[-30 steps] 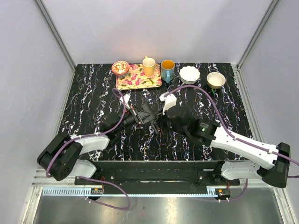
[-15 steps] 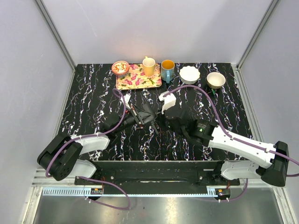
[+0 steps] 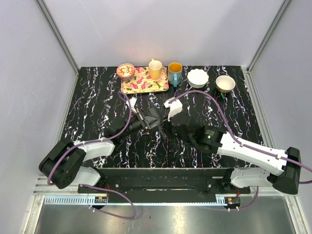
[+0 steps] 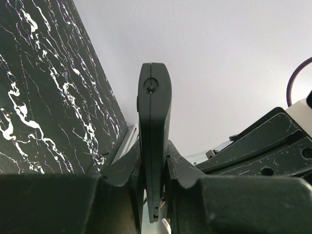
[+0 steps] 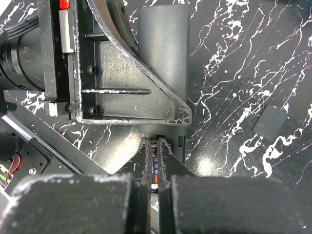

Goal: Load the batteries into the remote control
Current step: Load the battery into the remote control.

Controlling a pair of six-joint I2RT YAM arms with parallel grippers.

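My left gripper (image 4: pixel 154 165) is shut on the remote control (image 4: pixel 154 112), a slim black bar held edge-on and off the table. From above, the left gripper (image 3: pixel 147 122) sits mid-table with the remote (image 3: pixel 157 118) pointing toward the right arm. My right gripper (image 5: pixel 155 146) is shut on a battery (image 5: pixel 155 168), bluish-purple with an orange band, its tip at the remote's (image 5: pixel 163 39) open compartment just below the left gripper's body (image 5: pixel 112 73). From above, the right gripper (image 3: pixel 170 127) touches the remote's end. Other batteries are out of view.
A small dark rectangular cover (image 5: pixel 271 123) lies on the marble table right of the remote. At the back stand a floral tray (image 3: pixel 145 80), a red patterned bowl (image 3: pixel 126 70), a yellow mug (image 3: pixel 155 69), a teal mug (image 3: pixel 175 73), a white bowl (image 3: pixel 198 77) and a tan bowl (image 3: pixel 225 83).
My right gripper has shifted a little left and closer to the remote in the left gripper. The left arm has stayed still.
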